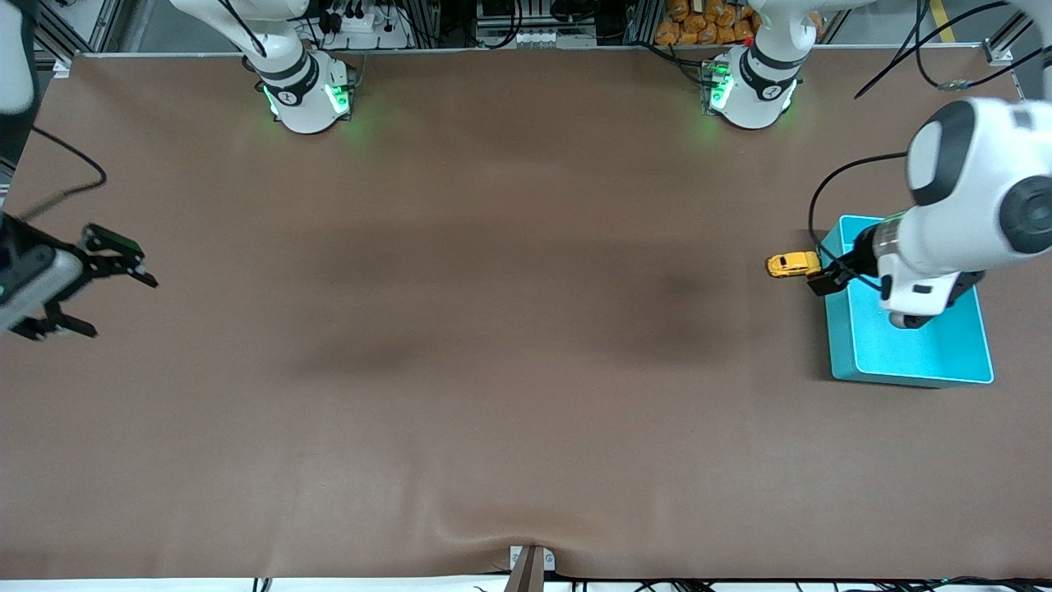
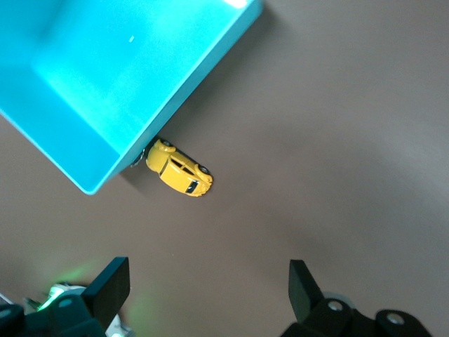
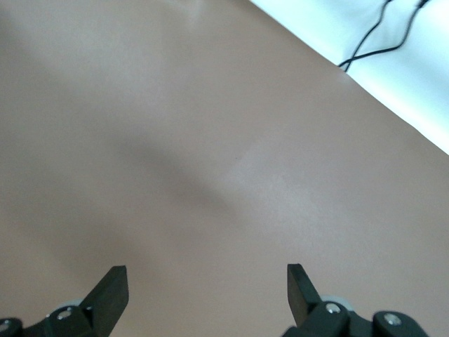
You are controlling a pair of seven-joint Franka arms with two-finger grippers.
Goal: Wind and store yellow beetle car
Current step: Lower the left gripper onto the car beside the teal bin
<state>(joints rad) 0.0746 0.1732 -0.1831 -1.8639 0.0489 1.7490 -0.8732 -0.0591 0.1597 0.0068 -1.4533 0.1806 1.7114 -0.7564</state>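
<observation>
Yellow beetle car (image 2: 179, 168) sits tight against the teal bin (image 2: 84, 77) — the spread, empty left gripper (image 2: 209, 291) could snag that wall, while the right gripper (image 3: 207, 295) waits, also spread and empty.

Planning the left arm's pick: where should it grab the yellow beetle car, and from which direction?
Probably from straight above, fingers across the rounded body's two long sides. The yellow beetle car sits on its wheels, one end against the teal bin wall, so an end-to-end grip is blocked. The left gripper is open above it; the right gripper waits, open.

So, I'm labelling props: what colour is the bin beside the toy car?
Teal; the bin shows best in the left wrist view.
</observation>
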